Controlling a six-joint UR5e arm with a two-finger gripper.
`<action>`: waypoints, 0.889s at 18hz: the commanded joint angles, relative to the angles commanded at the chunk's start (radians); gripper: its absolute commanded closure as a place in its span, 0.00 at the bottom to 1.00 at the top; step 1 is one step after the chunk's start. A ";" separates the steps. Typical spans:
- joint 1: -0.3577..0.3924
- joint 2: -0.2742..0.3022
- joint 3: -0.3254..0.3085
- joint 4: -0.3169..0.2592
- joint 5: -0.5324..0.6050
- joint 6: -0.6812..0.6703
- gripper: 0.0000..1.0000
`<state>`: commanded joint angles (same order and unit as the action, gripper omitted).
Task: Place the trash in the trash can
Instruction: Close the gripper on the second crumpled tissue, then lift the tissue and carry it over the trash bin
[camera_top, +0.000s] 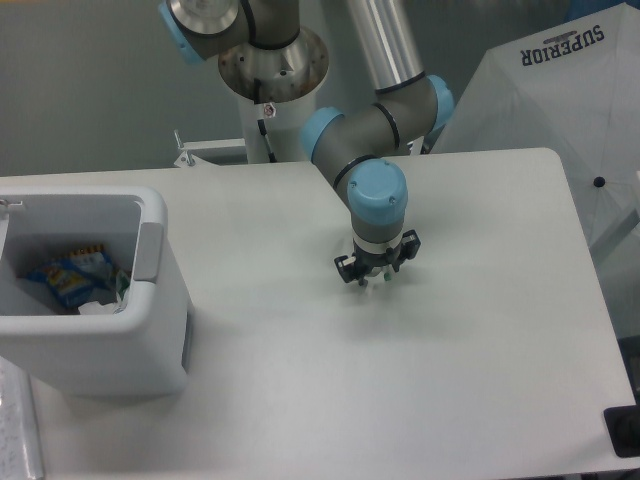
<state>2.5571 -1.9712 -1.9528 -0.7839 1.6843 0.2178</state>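
Left of the tool (375, 281), trash can (150, 345); right, umbrella (560, 110).

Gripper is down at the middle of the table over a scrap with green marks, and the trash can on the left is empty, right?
Not quite. The gripper is down at mid-table over a scrap with green marks, but the trash can on the left is not empty: the camera view shows a blue-and-yellow packet and white scraps inside it.

Robot lab: pedestal-mounted arm (370, 130), bare white table (480, 360).
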 joint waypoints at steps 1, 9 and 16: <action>0.000 0.003 0.005 0.000 -0.002 0.002 0.74; 0.000 0.023 0.005 -0.008 -0.011 0.000 0.98; 0.034 0.083 0.187 -0.012 -0.265 -0.014 1.00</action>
<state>2.5908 -1.8884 -1.7660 -0.7961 1.4196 0.2040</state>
